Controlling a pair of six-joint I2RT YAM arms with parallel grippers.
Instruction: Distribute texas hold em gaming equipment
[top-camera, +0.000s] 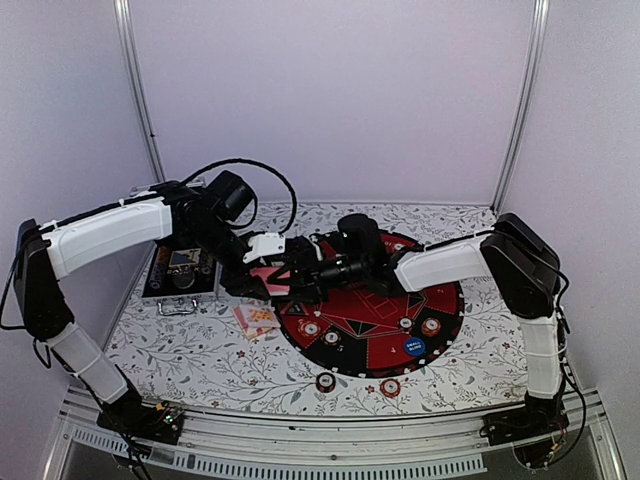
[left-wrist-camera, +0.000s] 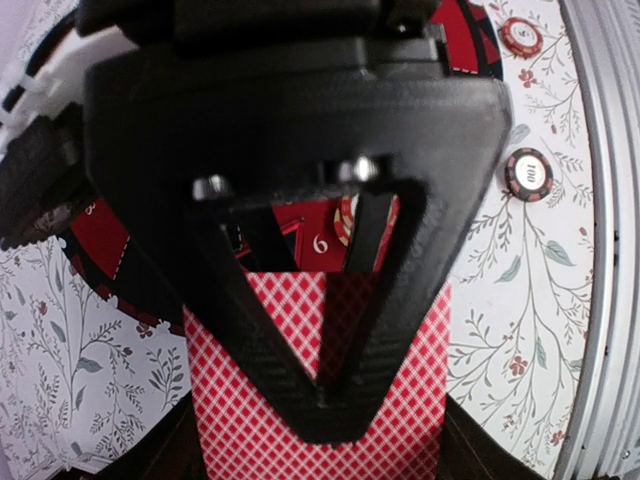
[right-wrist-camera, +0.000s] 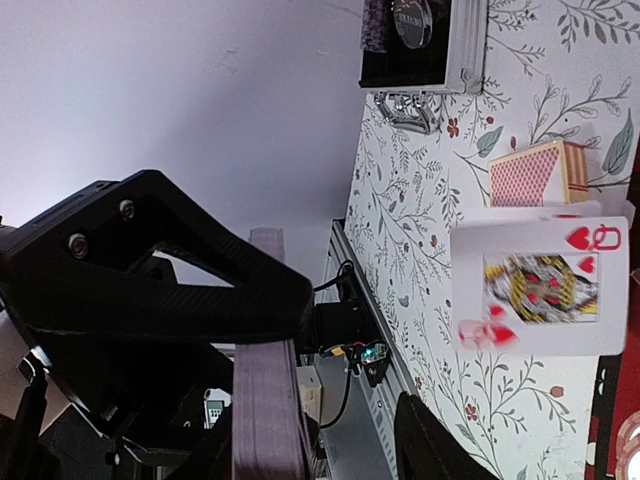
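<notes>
**Left claw holds a deck of cards over the mat's edge, right claw stands open beside it**

We see the left claw (left-wrist-camera: 320, 405) closed on a red-backed deck (left-wrist-camera: 410, 400), the V-shaped frame of one finger lying over the checked back. The deck is held in the air above the left rim of the round mat (top-camera: 380, 330). From the right wrist a separate card reads as a queen of hearts, somewhat blurred.

The right claw (top-camera: 305, 272) has reached in from the other side and sits just beside the left one. In its own view the fingers stand apart with the held deck's edge between them, and the card lies beyond their tips. We cannot tell whether it touches the deck.

More cards lie on the table (top-camera: 200, 350) just off the mat's left edge, near the open silver case (top-camera: 180, 272). Two chips (top-camera: 326, 381) rest on the table at the mat's near edge. Several more lie on the mat itself, along with a blue disc (top-camera: 414, 348) on its near right part.
</notes>
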